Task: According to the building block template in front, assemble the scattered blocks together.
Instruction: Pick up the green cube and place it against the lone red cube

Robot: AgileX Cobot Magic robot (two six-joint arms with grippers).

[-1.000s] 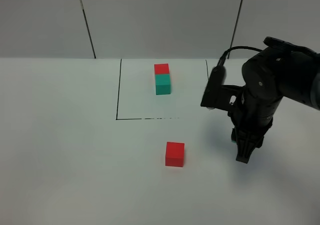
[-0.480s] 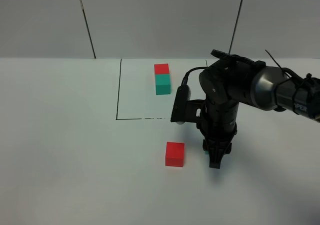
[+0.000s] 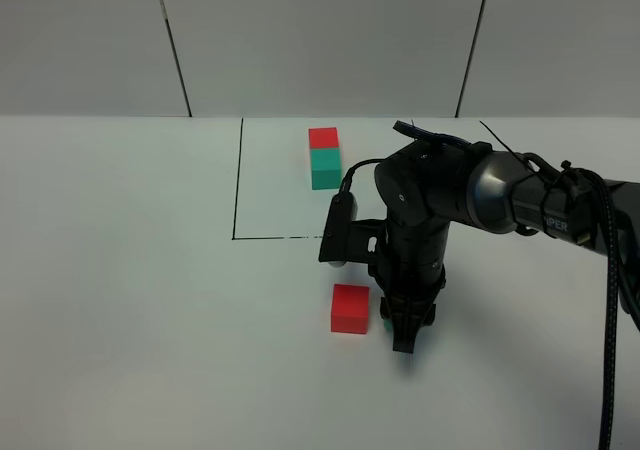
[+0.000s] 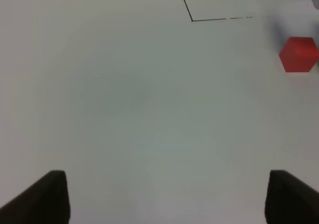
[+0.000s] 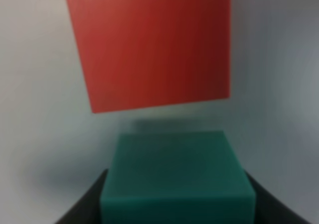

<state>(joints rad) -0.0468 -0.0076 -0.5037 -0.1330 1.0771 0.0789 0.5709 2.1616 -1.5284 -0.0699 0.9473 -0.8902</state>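
- Looking down from up high, we see a big flat white table (image 3: pixel 120 320) under everything.
- We see a thin black line box (image 3: pixel 236 190) drawn on the far part of the table.
- We see the big black right robot arm (image 3: pixel 440 195) bending down over the near side of that box.
- Its right gripper (image 3: pixel 403 340) points down. It is squeezed shut on the plain teal-green cube (image 5: pixel 177 176), with one dark finger on each side.
- The left gripper (image 4: pixel 164 199) hangs over bare table. Its two dark fingers (image 4: pixel 45 199) are wide apart with nothing between them.
- We see the building block template (image 3: pixel 324 157), a red cube joined to a teal-green cube, inside the line box. Its red end is at the back.
- The plain red cube (image 3: pixel 350 308) sits on the table outside the box, on the near side.
- The teal-green cube is just beside the red one, on its right. A thin gap shows between them. We cannot tell if it touches the table.
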